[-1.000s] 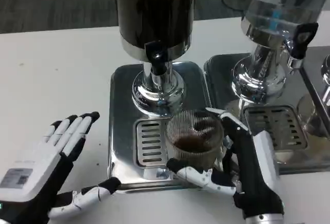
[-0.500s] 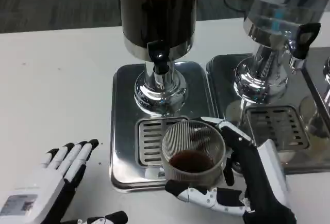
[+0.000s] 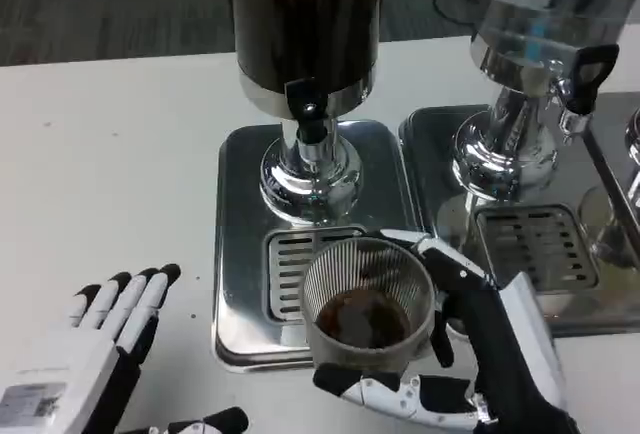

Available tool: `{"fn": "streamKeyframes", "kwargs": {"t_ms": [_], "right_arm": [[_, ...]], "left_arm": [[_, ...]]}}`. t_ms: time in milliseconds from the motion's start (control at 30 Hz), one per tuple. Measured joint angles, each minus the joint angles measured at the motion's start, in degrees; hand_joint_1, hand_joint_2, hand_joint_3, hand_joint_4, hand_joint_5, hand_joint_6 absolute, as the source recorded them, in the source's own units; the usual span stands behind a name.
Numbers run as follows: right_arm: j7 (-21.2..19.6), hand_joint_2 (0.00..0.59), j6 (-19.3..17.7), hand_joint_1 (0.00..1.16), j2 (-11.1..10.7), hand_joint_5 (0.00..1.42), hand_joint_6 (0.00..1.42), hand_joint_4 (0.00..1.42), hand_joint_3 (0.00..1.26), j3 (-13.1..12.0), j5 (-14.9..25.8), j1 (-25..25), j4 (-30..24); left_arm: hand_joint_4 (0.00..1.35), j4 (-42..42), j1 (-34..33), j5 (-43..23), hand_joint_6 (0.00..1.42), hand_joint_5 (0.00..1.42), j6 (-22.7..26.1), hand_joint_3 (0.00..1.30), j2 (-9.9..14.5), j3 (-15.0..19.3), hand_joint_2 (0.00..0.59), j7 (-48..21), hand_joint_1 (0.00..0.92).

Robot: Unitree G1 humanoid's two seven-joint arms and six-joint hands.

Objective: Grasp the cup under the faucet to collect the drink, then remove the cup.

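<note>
Holding the cup [image 3: 367, 306], the right hand [image 3: 470, 354] wraps it from the right: one finger curls round the far rim, another runs under the near side, so the ribbed clear wall is pinched between them. Dark drink sits in the bottom of the cup. The cup overlaps the front edge of the left drip tray [image 3: 240, 254], partly over the slotted grate [image 3: 290, 269] and partly past the tray's near lip, in front of the black faucet [image 3: 310, 114] rather than straight under it. Its base is held clear of the tray.

The dark dispenser [image 3: 305, 24] stands on a chrome foot [image 3: 310, 179] at the tray's back half. A second dispenser [image 3: 530, 24] with its own black tap [image 3: 580, 74] and tray [image 3: 520, 244] sits just beside on the right; the right hand's back lies close to that tray's near-left corner, so room to the right is tight.

The left hand [image 3: 85, 364] hovers just above the white table [image 3: 110, 154] at the near-left edge, fingers straight and slightly spread, holding nothing, well apart from the tray. Bare tabletop stretches left of the tray and along the near edge between the hands.
</note>
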Motion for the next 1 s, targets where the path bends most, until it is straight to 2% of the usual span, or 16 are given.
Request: {"fn": "streamKeyframes", "kwargs": {"t_ms": [200, 400, 1000], "right_arm": [[1.1, 0.088, 0.0, 0.97, 0.4, 0.97, 1.39, 0.69, 0.55, -0.5, 0.7, 0.1, -1.0], [2.9, 0.087, 0.0, 0.97, 0.2, 0.98, 1.41, 0.71, 0.56, -1.5, 1.4, 0.8, -2.3], [2.9, 0.08, 0.0, 0.99, 1.6, 1.0, 1.42, 0.72, 0.57, -1.9, 1.7, 0.8, -1.0]], "left_arm": [[0.0, -1.0, 0.5, 0.9, 0.0, 0.0, 0.8, 0.0, -0.6, -0.3, 0.029, 0.6, 0.0], [0.0, -2.0, 1.7, 2.2, 0.0, 0.0, 2.9, 0.0, -2.6, -0.3, 0.03, 1.5, 0.0], [0.0, -2.0, 0.6, 3.2, 0.0, 0.0, 3.0, 0.0, -3.0, -0.6, 0.042, 1.7, 0.0]]}}
